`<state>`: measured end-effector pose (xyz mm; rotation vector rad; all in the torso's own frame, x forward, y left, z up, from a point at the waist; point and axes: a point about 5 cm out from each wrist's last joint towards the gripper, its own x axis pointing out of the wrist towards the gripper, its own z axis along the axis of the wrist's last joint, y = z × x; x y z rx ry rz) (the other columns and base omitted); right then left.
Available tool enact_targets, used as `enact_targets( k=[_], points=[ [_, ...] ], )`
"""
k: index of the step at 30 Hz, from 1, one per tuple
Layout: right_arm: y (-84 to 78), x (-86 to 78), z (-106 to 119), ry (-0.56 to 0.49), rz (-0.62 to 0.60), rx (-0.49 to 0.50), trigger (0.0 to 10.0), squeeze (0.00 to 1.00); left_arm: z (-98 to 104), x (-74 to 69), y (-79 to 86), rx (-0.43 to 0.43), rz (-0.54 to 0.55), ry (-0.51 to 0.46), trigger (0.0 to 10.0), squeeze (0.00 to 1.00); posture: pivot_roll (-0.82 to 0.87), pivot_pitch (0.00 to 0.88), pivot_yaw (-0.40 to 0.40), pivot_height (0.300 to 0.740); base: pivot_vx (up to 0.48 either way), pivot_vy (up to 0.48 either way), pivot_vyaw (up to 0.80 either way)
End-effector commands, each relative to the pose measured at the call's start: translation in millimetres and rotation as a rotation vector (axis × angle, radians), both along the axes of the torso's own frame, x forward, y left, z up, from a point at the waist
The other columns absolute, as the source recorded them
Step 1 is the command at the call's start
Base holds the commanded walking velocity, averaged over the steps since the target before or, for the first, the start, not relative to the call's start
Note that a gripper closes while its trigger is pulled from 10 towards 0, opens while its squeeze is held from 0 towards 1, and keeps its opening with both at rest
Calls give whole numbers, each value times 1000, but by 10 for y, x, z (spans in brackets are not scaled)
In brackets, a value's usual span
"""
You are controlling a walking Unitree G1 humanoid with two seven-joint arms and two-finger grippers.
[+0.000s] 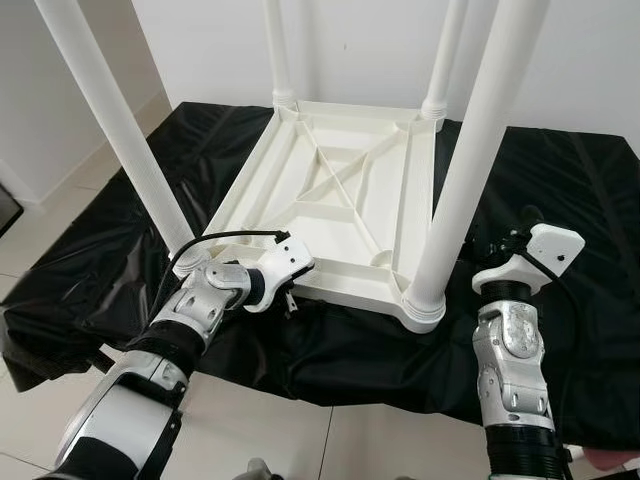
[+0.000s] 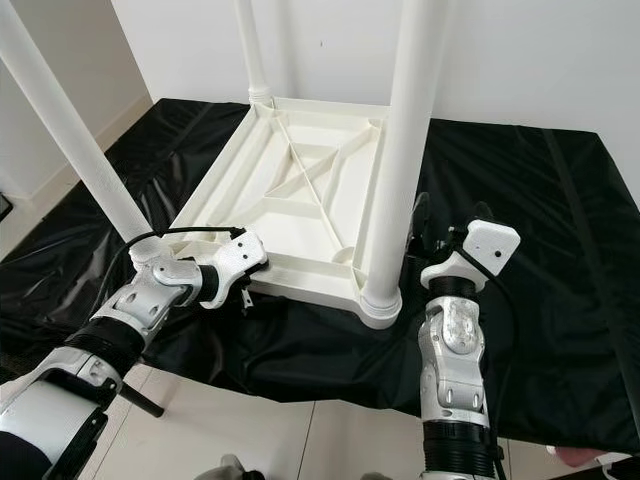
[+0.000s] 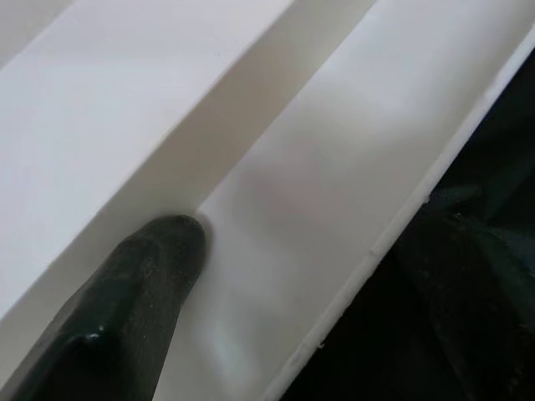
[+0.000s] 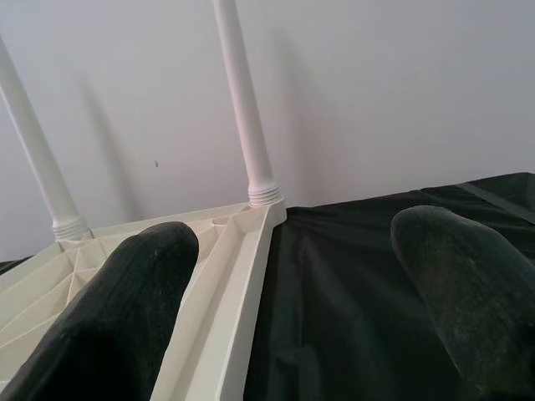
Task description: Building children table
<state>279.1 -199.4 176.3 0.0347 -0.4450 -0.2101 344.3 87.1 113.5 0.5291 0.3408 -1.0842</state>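
The left pincer (image 1: 290, 298) is reaching to the near rim of the upturned table (image 1: 345, 195), likely steadying it; whether its fingers are spread, I cannot tell. The table is lying on a black sheet (image 1: 90, 270), four legs (image 1: 470, 150) pointing up. The right pincer (image 2: 425, 228) is waiting spread beside the near right leg.

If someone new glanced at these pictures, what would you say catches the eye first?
An upside-down white plastic table lies on a black sheet spread over a work table, its four legs pointing upward. The left end effector is at the table's near edge, one black finger resting against the white rim. The right end effector stands open beside the near right leg.
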Motion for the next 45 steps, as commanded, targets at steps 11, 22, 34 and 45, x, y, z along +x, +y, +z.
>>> enact_targets(
  k=[11, 22, 34, 45],
  points=[
    [24, -33, 32, -13, -4, -9, 10000, 0, -264, -4, 20, 89, 92, 92, 10000, 0, -47, 34, 117, 740, 0, 0, 0],
    [28, -37, 43, -13, -5, -9, 10000, 0, -220, 36, -7, 76, 86, 83, 10000, 0, -43, 40, 118, 740, 0, 0, 0],
    [31, -22, 52, -14, -2, -12, 10000, 0, -108, 110, 10, 44, 94, 44, 10000, 0, -41, 38, 114, 740, 0, 0, 0],
    [24, -42, 50, -15, -10, -13, 10000, 0, -115, 96, -11, 36, 58, 42, 0, 0, -51, 35, 119, 740, 0, 0, 0]
  ],
)
